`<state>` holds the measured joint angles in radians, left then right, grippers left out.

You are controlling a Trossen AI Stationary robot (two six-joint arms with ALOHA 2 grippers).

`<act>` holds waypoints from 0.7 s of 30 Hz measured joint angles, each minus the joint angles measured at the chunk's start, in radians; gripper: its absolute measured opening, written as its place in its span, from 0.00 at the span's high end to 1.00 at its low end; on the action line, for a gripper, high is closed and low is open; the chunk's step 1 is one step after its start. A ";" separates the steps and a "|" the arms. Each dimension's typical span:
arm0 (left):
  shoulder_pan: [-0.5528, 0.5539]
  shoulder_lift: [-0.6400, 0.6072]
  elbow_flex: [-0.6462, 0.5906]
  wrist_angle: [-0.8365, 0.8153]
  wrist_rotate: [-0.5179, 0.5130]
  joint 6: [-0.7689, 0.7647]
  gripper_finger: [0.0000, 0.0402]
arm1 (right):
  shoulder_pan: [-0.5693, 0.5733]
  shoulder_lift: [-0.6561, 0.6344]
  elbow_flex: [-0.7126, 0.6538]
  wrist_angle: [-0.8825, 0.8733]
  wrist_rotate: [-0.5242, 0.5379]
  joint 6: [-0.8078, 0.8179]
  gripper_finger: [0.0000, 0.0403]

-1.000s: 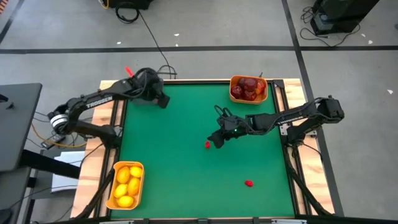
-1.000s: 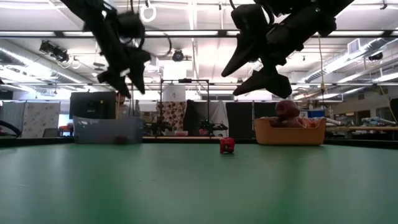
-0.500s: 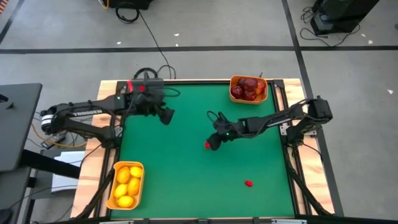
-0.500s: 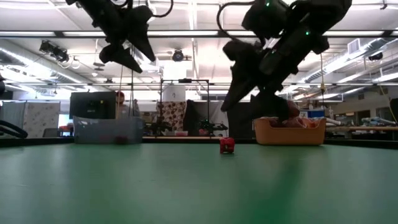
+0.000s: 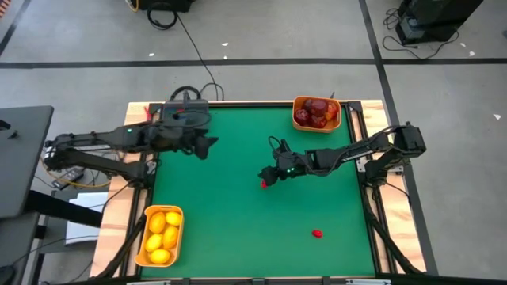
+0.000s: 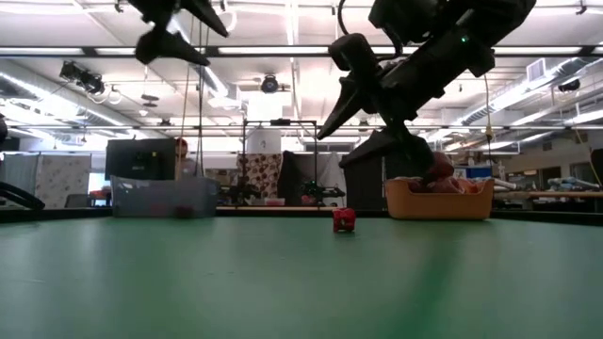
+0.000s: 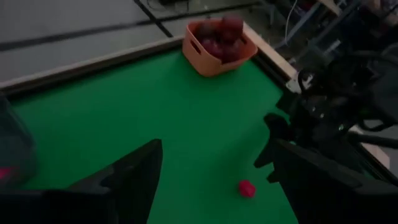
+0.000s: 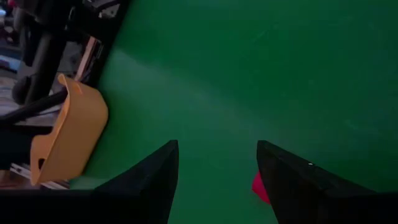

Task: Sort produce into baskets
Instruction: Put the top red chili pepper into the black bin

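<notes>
- Overhead, at the near-left corner of the green bench (image 5: 230, 229), an orange bin (image 5: 145, 237) holds several yellow lemon-like fruits (image 5: 161, 235)
- At the far-left edge, the left pincer (image 5: 207, 145) hangs in the air with its fingers spread wide and nothing between them; a dark grey tray (image 6: 162, 196) sits under that corner, with something small and red showing dimly through its wall
- Near the bench's middle lies a small bright red bit (image 5: 264, 184). The right pincer (image 5: 264, 175) hovers just above it, fingers apart and empty, the bit showing beside one finger in that arm's own camera
- The bit looks light, hard and smooth, so it may skid or roll if nudged; a low pinch across its middle seems best
- A second red bit (image 5: 317, 233) lies farther right, towards the near edge, well apart from everything
- At the far-right edge, another orange bin (image 5: 337, 121) holds dark red round fruits (image 5: 315, 112)
- Nothing stands between the hovering pincer and its bit
</notes>
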<state>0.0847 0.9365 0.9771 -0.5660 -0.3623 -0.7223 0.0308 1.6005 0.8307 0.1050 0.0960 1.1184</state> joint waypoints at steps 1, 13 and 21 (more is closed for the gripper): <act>-0.005 -0.014 0.000 -0.007 -0.014 0.006 0.24 | -0.001 0.000 0.000 -0.001 0.002 0.004 0.44; -0.007 -0.053 0.000 -0.031 0.067 0.135 0.25 | -0.027 0.001 0.000 0.014 0.022 -0.063 0.44; -0.001 -0.081 0.000 -0.072 0.124 0.323 0.25 | -0.023 0.001 0.000 -0.045 0.095 -0.055 0.44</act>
<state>0.0840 0.8553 0.9771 -0.6378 -0.2383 -0.3993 0.0075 1.6019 0.8307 0.0601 0.1915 1.0639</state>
